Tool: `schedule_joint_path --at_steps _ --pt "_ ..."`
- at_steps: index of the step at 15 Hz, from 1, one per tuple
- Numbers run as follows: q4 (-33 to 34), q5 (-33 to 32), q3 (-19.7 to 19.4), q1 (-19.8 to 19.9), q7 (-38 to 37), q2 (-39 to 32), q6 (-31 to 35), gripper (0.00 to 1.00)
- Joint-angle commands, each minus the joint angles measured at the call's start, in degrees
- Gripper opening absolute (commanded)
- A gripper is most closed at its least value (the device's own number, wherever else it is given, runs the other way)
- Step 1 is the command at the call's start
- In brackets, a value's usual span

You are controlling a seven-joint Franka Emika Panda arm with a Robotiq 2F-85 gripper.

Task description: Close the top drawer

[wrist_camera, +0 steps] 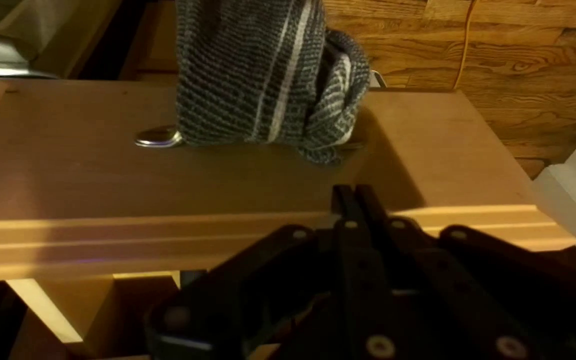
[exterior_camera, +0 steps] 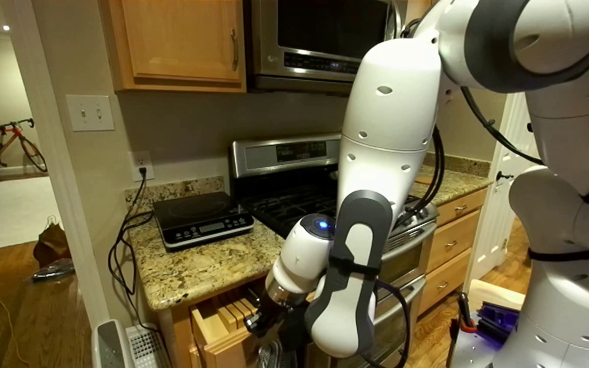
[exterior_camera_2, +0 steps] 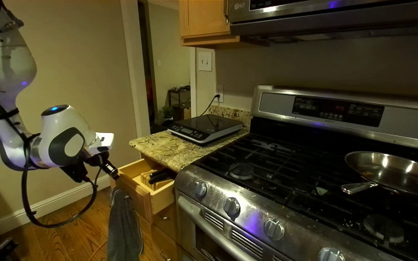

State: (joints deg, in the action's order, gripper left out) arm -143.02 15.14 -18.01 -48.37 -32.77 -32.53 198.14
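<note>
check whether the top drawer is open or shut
Open. In both exterior views, the top drawer juts out from under the granite countertop, its wooden slotted insert showing.

White arm (exterior_camera: 397, 115), black claw (wrist_camera: 353, 194)

In an exterior view, the top drawer (exterior_camera: 230, 352) stands open beneath a speckled stone tabletop (exterior_camera: 212, 263), its slotted wooden insert (exterior_camera: 230, 309) partly showing. The end effector (exterior_camera: 255, 324), at the tip of the white arm (exterior_camera: 389, 112), appears at the drawer's front edge; whether they touch cannot be told from here. A black portable cooktop (exterior_camera: 200, 217) rests on the tabletop beside the stove (exterior_camera: 284, 157). Beyond the door frame (exterior_camera: 49, 128) stands an orange bicycle (exterior_camera: 9, 144).
</note>
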Motion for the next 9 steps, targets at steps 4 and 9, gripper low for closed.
schedule_joint_path --at_steps 4,9 --pt "3.23 1.23 -0.95 0.37 1.94 -3.30 0.00 0.06" --pt "4.78 1.52 -3.08 -0.46 2.12 -5.16 0.00 0.06"
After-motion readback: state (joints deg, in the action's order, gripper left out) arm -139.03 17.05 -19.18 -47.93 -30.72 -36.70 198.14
